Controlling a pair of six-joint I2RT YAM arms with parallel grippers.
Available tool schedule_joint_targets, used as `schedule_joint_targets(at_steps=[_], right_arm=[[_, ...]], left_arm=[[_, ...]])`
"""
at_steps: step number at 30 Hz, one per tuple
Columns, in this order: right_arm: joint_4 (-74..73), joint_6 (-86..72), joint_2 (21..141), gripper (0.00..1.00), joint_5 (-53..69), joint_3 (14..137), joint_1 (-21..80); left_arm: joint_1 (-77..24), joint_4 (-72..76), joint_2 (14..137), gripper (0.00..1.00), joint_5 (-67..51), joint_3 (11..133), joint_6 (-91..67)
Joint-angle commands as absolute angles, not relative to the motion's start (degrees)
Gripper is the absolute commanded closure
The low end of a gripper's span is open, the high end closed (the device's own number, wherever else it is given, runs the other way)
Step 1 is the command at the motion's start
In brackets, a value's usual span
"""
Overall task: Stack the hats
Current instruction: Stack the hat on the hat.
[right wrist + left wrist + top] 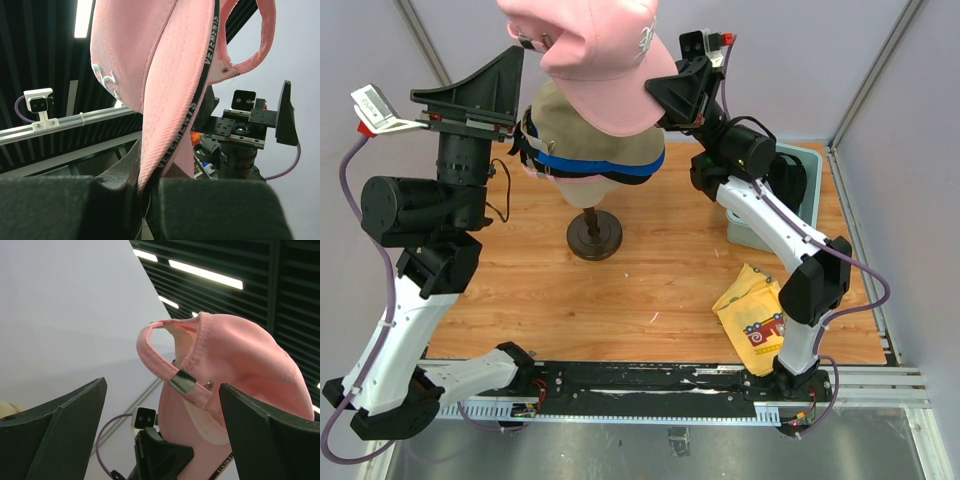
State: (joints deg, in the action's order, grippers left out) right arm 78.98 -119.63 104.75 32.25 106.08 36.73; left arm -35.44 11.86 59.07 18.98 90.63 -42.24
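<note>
My right claw is clamped on the pink cotton baseball cap, pinching the rim where the black lettered tape runs down between my jaws. The cap sits right at this claw. Across from it, my left claw stands wide apart and holds nothing. The cap's back strap with the metal buckle sits just ahead of it, between the fingers' line but not touching them.

I judge the cap light and floppy. The crown will sag and swing from a one-edge pinch, while the brim should be stiffer and the better place to grip. The cloth should not slip.

Below and to the left of my right claw, the stack waits on the cream mannequin head: a tan cap over a bright blue cap.

The overhead view cuts off the pink crown at the top. Dark fabric peeks out at the stack's left side, but I cannot tell whether it is another hat. My own fingers hide how deep the grip goes.
</note>
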Motion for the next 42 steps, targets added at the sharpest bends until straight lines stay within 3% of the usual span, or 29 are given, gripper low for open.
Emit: schedule_joint_targets(at_steps=[1,26,35,42], right_arm=[[84.4,-131.1,101.8,0.99,30.6,106.6,37.2],[86.0,-131.2,100.8,0.99,31.2,103.8,42.7],[87.6,-131.7,100.5,0.99,30.9,100.5,43.0],[88.5,-132.1,101.0,0.99,30.8,98.8,42.7]], left_arm=[[-35.4,13.4,57.7,0.00,20.2,90.3,-48.1],[-29.6,25.7,59.8,0.01,14.6,86.5,-70.5],[-26.8,30.2,59.3,0.23,13.3,83.1,-73.5],[-23.1,33.9,59.4,0.56,9.5,80.4,-78.1]])
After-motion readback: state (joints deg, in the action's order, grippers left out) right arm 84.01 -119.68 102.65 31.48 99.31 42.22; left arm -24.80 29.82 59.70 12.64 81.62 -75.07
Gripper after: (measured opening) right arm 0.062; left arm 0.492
